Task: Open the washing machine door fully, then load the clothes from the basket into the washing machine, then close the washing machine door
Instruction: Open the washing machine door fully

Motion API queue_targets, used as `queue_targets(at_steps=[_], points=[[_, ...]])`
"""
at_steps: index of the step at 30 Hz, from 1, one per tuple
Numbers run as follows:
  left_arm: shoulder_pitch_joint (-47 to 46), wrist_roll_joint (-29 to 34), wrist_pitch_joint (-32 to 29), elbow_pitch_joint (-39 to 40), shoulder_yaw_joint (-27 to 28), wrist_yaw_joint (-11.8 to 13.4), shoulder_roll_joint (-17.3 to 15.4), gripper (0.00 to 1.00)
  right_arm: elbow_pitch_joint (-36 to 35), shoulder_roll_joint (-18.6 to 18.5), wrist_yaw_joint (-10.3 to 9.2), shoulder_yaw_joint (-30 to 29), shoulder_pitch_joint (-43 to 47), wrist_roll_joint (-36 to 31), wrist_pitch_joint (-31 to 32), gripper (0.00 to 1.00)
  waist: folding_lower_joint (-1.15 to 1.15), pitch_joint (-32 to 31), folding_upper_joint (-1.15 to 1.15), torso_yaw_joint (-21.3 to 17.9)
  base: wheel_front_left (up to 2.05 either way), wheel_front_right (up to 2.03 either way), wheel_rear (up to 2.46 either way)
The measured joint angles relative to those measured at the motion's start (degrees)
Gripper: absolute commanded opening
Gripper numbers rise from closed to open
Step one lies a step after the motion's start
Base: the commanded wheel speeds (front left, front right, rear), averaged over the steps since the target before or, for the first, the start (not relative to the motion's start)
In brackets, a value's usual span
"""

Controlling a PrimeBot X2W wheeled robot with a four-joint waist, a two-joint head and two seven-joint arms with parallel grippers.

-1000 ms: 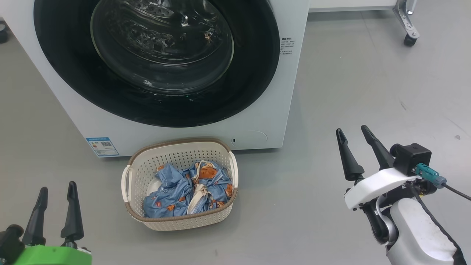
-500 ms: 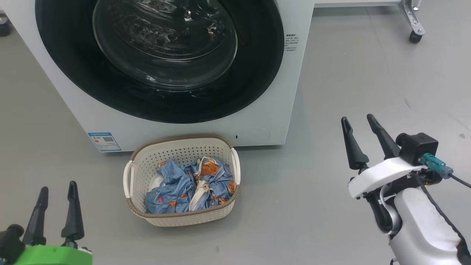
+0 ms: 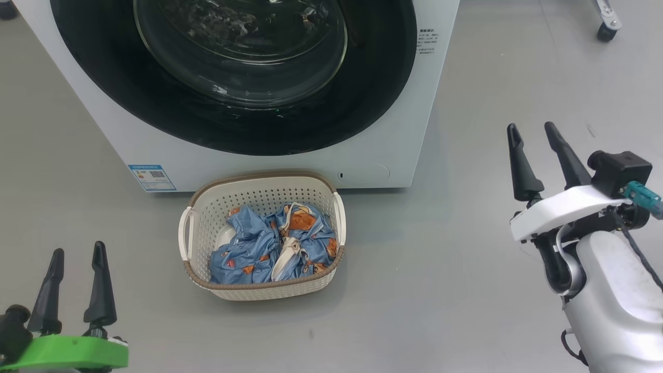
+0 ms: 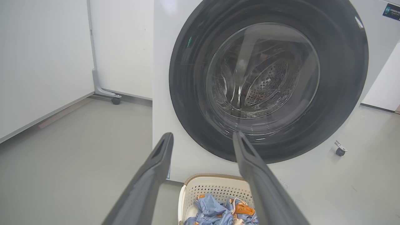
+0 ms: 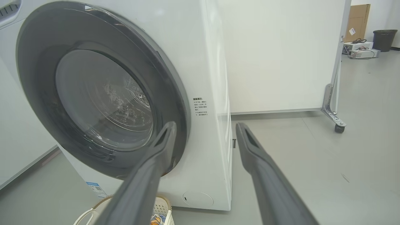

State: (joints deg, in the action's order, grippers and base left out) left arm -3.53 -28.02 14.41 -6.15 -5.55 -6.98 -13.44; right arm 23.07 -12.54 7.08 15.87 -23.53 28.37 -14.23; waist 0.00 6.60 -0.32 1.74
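basket [image 3: 269,291] w/ clothes [image 3: 248,249] fronting shut door [image 3: 129,103] | caster [image 3: 605,33] back-R

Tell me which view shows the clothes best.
Head view: the whole blue pile of clothes lies open in the basket. Left wrist view cuts them off at its bottom edge; right wrist view shows just a scrap.

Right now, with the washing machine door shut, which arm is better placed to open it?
Probably the right. The right gripper is open, higher and nearer the right edge of the washing machine door, which its wrist view faces closely. The left gripper, also open, sits low and farther back.
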Motion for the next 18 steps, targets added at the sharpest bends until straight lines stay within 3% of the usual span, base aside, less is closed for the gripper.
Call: queue_targets(at_steps=[3, 6, 7, 10, 11, 18], points=[[-0.05, 0.38, 0.0, 0.0, -0.18, 0.0, -0.08, 1.0, 0.87, -0.16, 0.0, -0.65, -1.1, 0.68, -0.15, 0.96, 0.0, 0.74, 0.0, 0.33, 0.0, 0.0, 0.0], [-0.1, 0.51, 0.0, 0.01, -0.31, 0.0, -0.09, 1.0, 1.51, -0.82, 0.0, -1.31, -2.33, 1.12, -0.15, 0.73, 0.0, 1.35, 0.0, 0.74, 0.0, 0.0, 0.0], [-0.13, 0.64, 0.0, 0.01, -0.34, 0.0, -0.09, 1.0, 1.64, -1.1, 0.0, -1.49, -2.87, 1.43, -0.15, 0.53, 0.0, 1.53, 0.0, 0.89, 0.0, 0.0, 0.0], [-0.43, 1.14, 0.0, -0.02, -0.41, 0.0, -0.08, 1.0, 2.09, -2.02, 0.0, -1.92, -4.64, 2.49, -0.13, 0.2, 0.0, 1.98, 0.0, 1.34, 0.0, 0.0, 0.0], [-0.65, 1.24, 0.0, -0.02, -0.43, 0.0, -0.08, 1.0, 2.15, -2.16, 0.0, -2.14, -5.18, 2.85, -0.13, 0.01, 0.0, 2.12, 0.0, 1.47, 0.0, 0.0, 0.0], [-1.27, 1.29, 0.0, 0.23, -0.38, 0.0, 0.09, 1.0, 1.81, -0.71, 0.0, -4.48, -8.71, 11.55, 0.49, 0.0, 0.0, 3.51, 0.0, 2.33, 0.0, 0.0, 0.0]])
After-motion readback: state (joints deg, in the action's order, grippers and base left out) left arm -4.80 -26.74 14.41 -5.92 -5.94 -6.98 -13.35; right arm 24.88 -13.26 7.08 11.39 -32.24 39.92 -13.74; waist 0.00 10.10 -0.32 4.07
